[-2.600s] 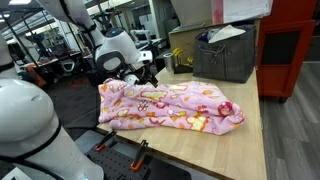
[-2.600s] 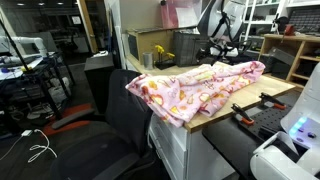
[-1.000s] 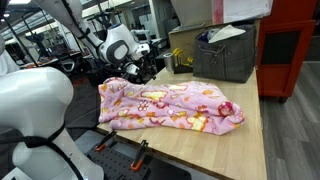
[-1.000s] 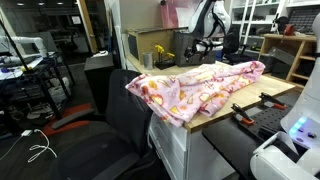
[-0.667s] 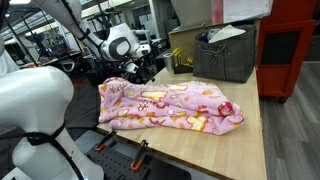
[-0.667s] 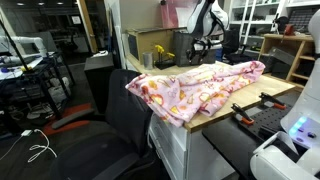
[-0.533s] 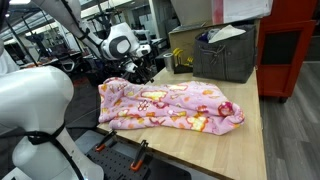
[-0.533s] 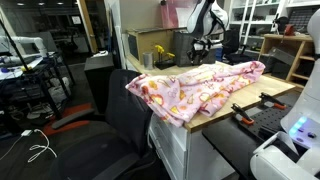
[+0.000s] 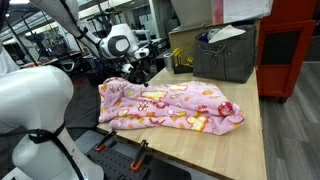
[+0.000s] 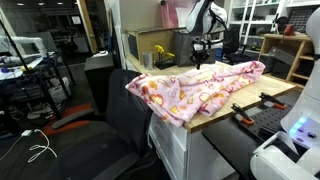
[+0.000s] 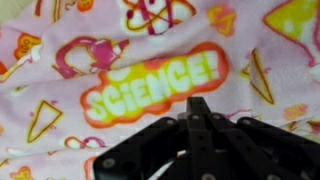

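The table (image 9: pixel 245 135) carries the pink blanket (image 9: pixel 170 105), which overhangs one edge. At the blanket's far end my gripper (image 9: pixel 128 73) has just gone from wide apart to clenched above the cloth.

A wooden table (image 9: pixel 252 128) carries a pink blanket (image 9: pixel 170 105) and grey bin (image 9: pixel 226 57).

Even indoor light, wrist view soft, blurred
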